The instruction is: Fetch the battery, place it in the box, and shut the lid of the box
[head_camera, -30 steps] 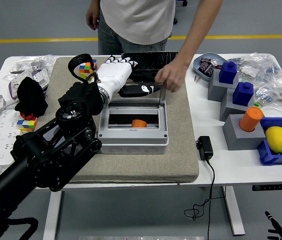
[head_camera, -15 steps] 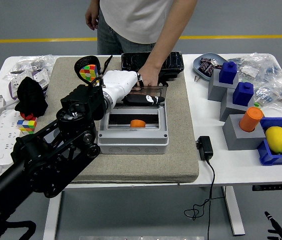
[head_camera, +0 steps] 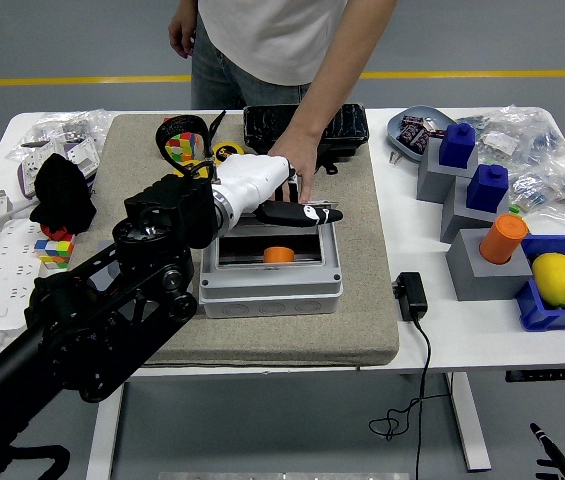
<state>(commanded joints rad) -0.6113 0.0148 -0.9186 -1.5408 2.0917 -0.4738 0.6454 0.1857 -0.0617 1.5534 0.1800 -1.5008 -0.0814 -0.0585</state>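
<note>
Lying inside the grey box (head_camera: 270, 285) at the mat's centre, the orange battery (head_camera: 279, 255) has its long axis running nine to three o'clock; no label on it can be read. The left hand (head_camera: 280, 195) rests on the half-lowered clear lid (head_camera: 292, 228), black fingers (head_camera: 312, 214) flat and pressed together, pointing toward three o'clock, gripping nothing. At twelve o'clock, a person's hand (head_camera: 300, 165) touches the lid's far edge.

White table (head_camera: 432, 340): beige mat (head_camera: 362, 320), power strip (head_camera: 2, 270), blk adapter (head_camera: 411, 296).
</note>
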